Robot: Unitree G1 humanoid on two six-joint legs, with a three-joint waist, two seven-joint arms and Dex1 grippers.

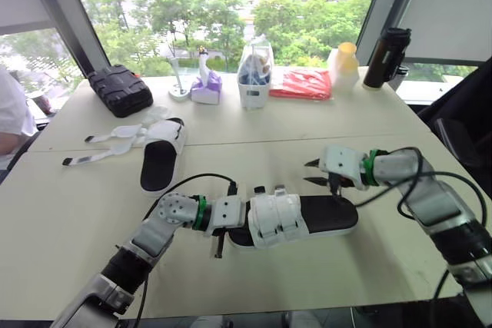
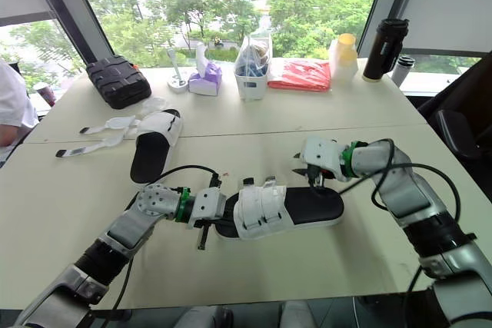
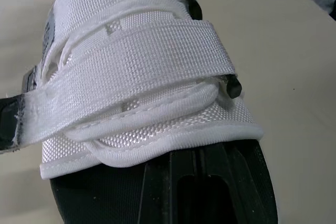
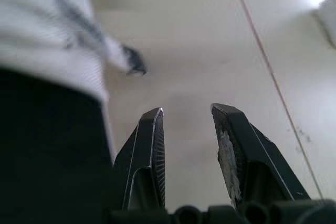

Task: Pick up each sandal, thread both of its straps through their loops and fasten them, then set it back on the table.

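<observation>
Sandals lie on the pale surface [image 1: 307, 124] in the eye views. The near sandal [image 1: 327, 217], black-soled, lies flat with both white straps [image 1: 277, 219] closed across it. The far sandal [image 1: 159, 160] lies well apart toward the robot's left, its loose straps [image 1: 108, 144] spread flat beside it. At the toe end of the near sandal is the left tool [image 1: 229, 220], touching it; whether it pinches the sandal I cannot tell. Over the heel end hangs the right tool [image 1: 310, 173], spread, with nothing between its tips. A black case [image 1: 120, 90] and a dark bottle [image 1: 387, 57] stand near the window edge.

Left wrist view: the woven straps [image 3: 136, 72] lie one over the other across the sandal's upper, close to the camera.

Right wrist view: both black fingers [image 4: 149, 150] stand apart over bare surface, with the sandal's dark sole and a white strap beside them
</observation>
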